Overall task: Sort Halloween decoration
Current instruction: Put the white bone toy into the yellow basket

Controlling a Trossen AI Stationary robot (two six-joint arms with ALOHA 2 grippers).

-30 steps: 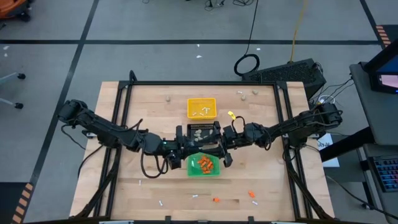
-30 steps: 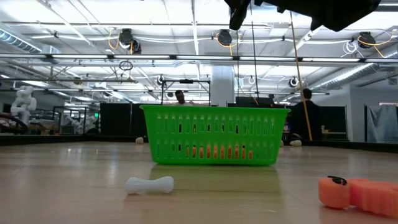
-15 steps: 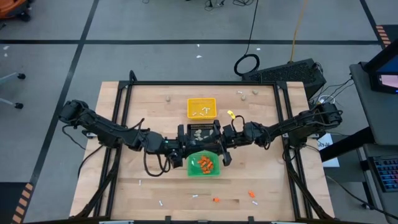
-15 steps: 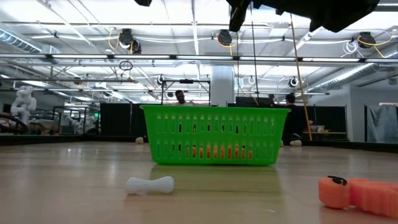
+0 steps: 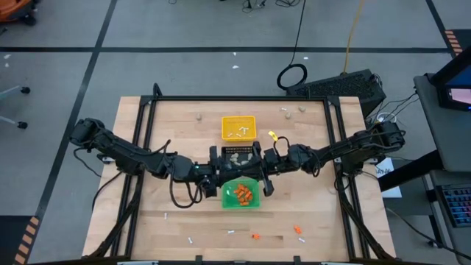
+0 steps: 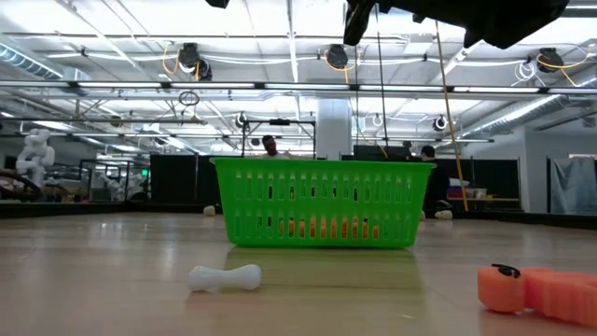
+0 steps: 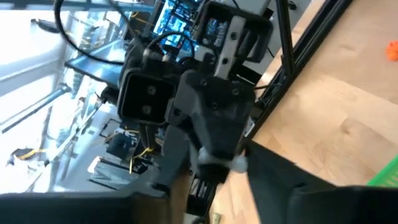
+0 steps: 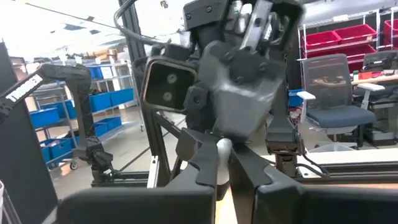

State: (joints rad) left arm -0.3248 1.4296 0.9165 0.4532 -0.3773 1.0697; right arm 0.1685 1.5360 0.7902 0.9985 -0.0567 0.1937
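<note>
Pale wooden planks made up the tabletop (image 5: 154,221), framed by black rails, with a grey workshop floor around it and a lit hall of ceiling trusses behind. Three square baskets of slotted plastic stood in a row down the middle: a yellow tray (image 5: 238,127) holding thin white sticks (image 5: 237,133), a black tray (image 5: 241,155) holding beige-grey lumps (image 5: 232,157), and a green tray (image 5: 242,204) holding orange bits (image 5: 242,194). Both arms met over the gap between the black and green trays, claws facing each other. In the right wrist view the right claw (image 8: 224,163) was closed on a small white piece (image 8: 222,147) at its fingertips; in the left wrist view the left claw (image 7: 219,167) also touched a small white piece (image 7: 237,163), though I cannot tell how wide it stood or whether it gripped. Sorting looked well advanced but unfinished: a smooth bone-shaped stick (image 6: 224,276) and a ribbed orange pumpkin shape (image 6: 534,290) lay on the near boards, more white and orange strays (image 5: 296,230) dotted that edge, and a few beige lumps (image 5: 197,115) sat at the far side.
</note>
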